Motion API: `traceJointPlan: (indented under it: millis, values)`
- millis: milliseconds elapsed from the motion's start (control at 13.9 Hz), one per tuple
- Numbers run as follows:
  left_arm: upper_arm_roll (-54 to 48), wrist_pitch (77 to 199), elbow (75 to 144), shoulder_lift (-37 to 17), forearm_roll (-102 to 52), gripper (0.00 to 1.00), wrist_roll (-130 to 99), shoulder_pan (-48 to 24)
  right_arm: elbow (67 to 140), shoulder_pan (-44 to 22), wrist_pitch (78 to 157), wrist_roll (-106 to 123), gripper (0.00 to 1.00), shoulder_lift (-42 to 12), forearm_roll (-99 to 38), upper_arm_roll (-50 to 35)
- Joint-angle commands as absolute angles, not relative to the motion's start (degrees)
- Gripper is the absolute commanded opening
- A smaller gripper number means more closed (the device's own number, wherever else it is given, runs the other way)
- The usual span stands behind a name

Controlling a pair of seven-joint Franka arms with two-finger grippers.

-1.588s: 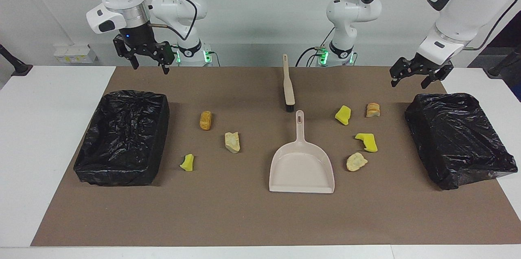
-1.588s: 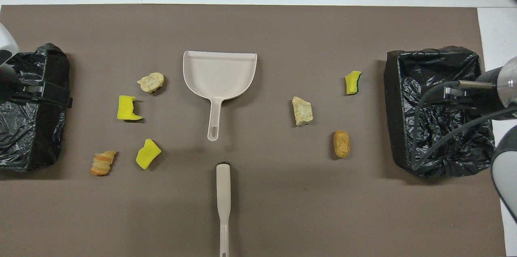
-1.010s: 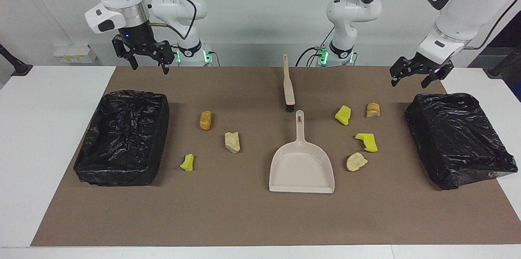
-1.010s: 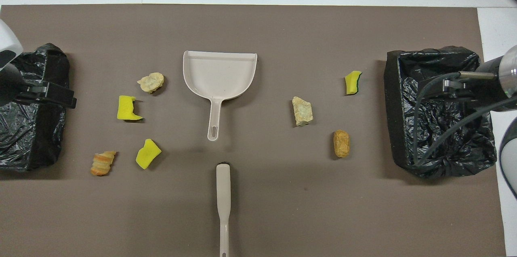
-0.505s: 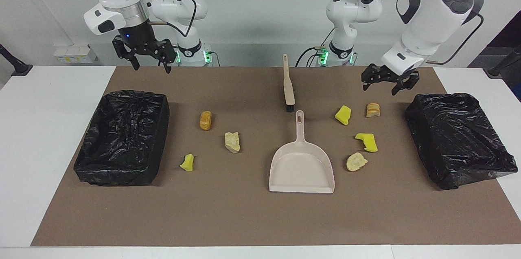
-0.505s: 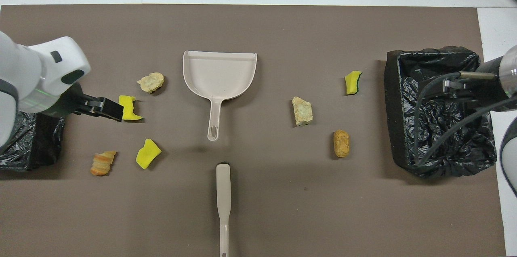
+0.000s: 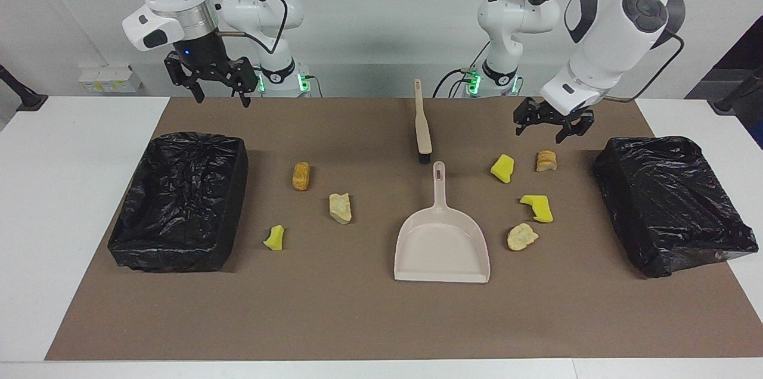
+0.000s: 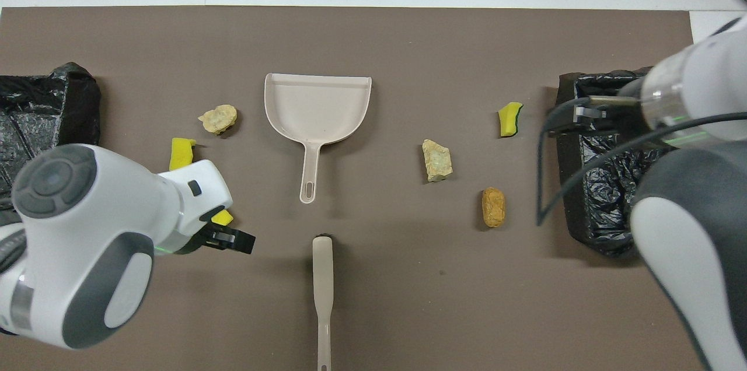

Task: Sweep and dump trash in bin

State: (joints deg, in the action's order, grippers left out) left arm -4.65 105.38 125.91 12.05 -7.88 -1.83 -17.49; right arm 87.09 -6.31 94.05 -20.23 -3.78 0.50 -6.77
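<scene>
Seven trash chunks (image 7: pixel 500 168) lie on the mat: four at the dustpan's (image 7: pixel 441 248) nine o'clock, three at three. Two bins (image 7: pixel 179 200), one brush (image 7: pixel 422 123). Left gripper (image 7: pixel 548 127) and right gripper (image 7: pixel 217 86) hang open, empty.

We count seven pieces of trash on the brown mat (image 7: pixel 357 319): three yellow sponge bits (image 7: pixel 502 168) (image 7: pixel 537 207) (image 7: pixel 275 238) and four tan-orange bread-like lumps (image 7: pixel 546 160) (image 7: pixel 521 236) (image 7: pixel 301 176) (image 7: pixel 340 208). We list two black-lined bins (image 7: pixel 179 200) (image 7: pixel 673 203), one beige dustpan (image 7: pixel 442 245), one brush (image 7: pixel 422 126), and two robot arms.
</scene>
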Motion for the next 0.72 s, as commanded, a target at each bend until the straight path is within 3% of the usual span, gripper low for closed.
traceJointPlan:
  millis: [0,289,649]
  values:
    - [-3.8,113.2,141.5,23.5,-8.3,1.0,-4.4,-23.2,86.2,-12.7,99.3,-28.0,1.0,-10.3,1.1,-6.9]
    - [-4.0,121.0,150.6,25.1,-8.3,1.0,-10.7,-33.1,82.9,-22.5,106.4,-36.1,1.0,-18.8,1.5,-6.8]
    - [-4.2,132.6,154.9,23.7,-8.3,1.0,-27.4,-45.8,67.1,-34.0,106.8,-45.4,1.0,-35.6,6.6,-6.2]
